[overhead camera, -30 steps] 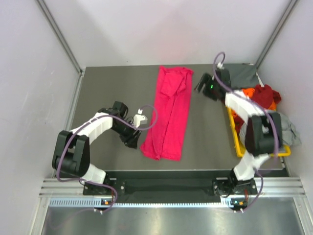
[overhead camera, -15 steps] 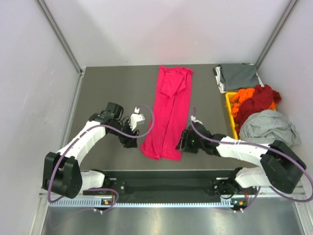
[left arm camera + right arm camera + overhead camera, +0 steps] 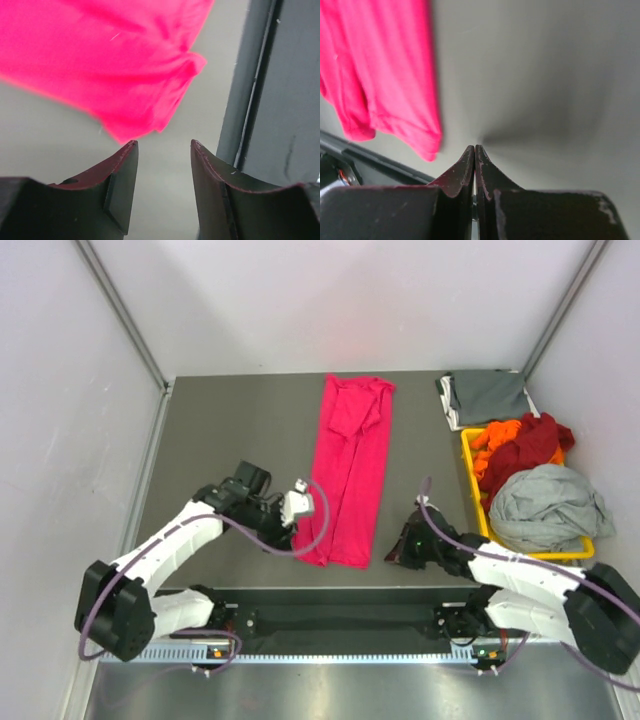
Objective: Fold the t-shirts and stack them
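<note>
A magenta-pink t-shirt (image 3: 352, 468) lies folded into a long strip down the middle of the table. My left gripper (image 3: 290, 540) sits at its near left corner, jaws open and empty. In the left wrist view the shirt's corner (image 3: 125, 65) lies just beyond the left gripper (image 3: 162, 145), touching neither finger. My right gripper (image 3: 395, 552) rests low on the table to the right of the shirt's near right corner. Its jaws are shut on nothing in the right wrist view (image 3: 475, 147), with the shirt's hem (image 3: 380, 85) off to the left.
A folded dark grey t-shirt (image 3: 487, 397) lies at the back right. Next to it a yellow bin (image 3: 478, 502) holds crumpled orange (image 3: 495, 437), dark red (image 3: 535, 445) and light grey (image 3: 545, 502) shirts. The table's near edge rail (image 3: 340, 595) runs just on the near side of both grippers.
The right arm swung from the back right, by the grey shirt, down to the near side beside the pink shirt and shut its jaws. The left gripper moved in to the shirt's near left corner.
</note>
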You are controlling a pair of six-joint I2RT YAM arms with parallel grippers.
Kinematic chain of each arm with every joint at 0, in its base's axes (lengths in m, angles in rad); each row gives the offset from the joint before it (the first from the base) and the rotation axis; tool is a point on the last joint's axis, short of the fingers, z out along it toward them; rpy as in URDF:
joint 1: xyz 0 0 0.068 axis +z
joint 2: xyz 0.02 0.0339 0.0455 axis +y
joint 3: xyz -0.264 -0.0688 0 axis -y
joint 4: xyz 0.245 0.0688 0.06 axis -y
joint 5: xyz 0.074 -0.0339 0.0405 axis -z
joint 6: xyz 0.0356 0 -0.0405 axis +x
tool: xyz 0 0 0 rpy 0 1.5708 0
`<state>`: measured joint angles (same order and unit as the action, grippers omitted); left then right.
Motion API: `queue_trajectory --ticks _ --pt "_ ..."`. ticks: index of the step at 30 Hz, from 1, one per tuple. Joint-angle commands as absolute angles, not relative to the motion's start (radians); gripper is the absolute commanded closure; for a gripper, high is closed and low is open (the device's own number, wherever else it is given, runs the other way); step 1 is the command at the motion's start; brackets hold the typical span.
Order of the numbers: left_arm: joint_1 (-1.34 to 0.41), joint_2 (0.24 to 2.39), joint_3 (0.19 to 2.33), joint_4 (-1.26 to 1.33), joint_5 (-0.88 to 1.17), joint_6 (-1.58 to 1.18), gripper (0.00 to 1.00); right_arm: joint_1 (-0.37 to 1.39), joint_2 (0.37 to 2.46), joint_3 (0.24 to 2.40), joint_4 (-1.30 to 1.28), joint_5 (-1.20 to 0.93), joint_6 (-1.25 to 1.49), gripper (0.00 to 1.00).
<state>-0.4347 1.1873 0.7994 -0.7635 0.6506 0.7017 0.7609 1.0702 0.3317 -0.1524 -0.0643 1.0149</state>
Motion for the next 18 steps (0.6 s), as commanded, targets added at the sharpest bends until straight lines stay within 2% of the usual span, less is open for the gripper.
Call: queue_trajectory --ticks 1,5,7,8,9,11,16,18 --pt "-0.582 1.149 0.75 -0.62 0.579 0.727 0.49 0.675 0.979 0.311 -0.264 -0.083 0.97 1.0" --pt "-0.696 1.167 0.745 -0.584 0.508 0.822 0.5 0.607 0.922 0.291 -0.301 -0.129 0.92 1.0" --pt "-0.693 1.169 0.758 -0.621 0.505 0.886 0.5 0.62 0.916 0.293 -0.278 -0.143 0.934 0.82" --pt "-0.693 1.164 0.756 -0.63 0.494 0.926 0.48 0.65 0.92 0.293 -0.24 -0.14 0.972 0.67" --pt "-0.692 1.158 0.756 -0.655 0.486 0.94 0.48 0.67 0.925 0.29 -0.215 -0.13 0.995 0.57" --pt "-0.693 1.149 0.743 -0.647 0.474 0.951 0.47 0.709 0.948 0.272 -0.117 -0.129 1.064 0.45" --pt "-0.69 1.132 0.724 -0.679 0.492 0.951 0.45 0.816 1.162 0.271 0.121 -0.158 1.14 0.47" --pt "-0.687 1.12 0.719 -0.678 0.495 0.948 0.44 0.833 1.265 0.275 0.197 -0.201 1.161 0.6"
